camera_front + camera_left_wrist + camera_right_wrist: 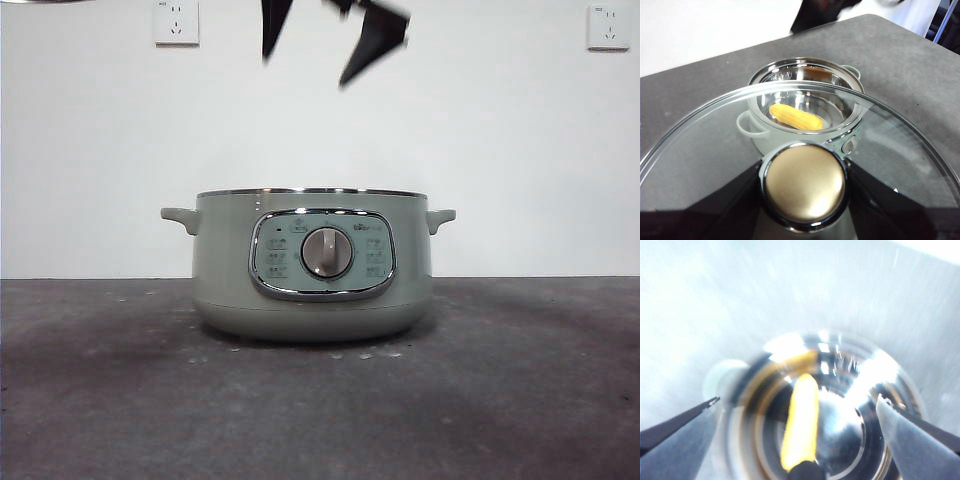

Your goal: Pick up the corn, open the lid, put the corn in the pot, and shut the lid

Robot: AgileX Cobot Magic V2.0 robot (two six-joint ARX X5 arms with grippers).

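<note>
Front view, left to right: pot (312,265) sits centre frame on the dark table (100,400), no lid on it, dial (327,251) facing the camera. Two wall sockets (176,22) in the upper corners. Black jaw tips of the right gripper (330,40) hang at top centre, above the pot, spread wide apart with nothing between them.

Left wrist view: left gripper (804,187) is clamped on the knob of the lid (700,145), lid held up clear of the pot. Corn (795,116) lies inside the pot on the shiny bottom.

Right wrist view: blurred; corn visible in the pot, between the parted jaws.
</note>
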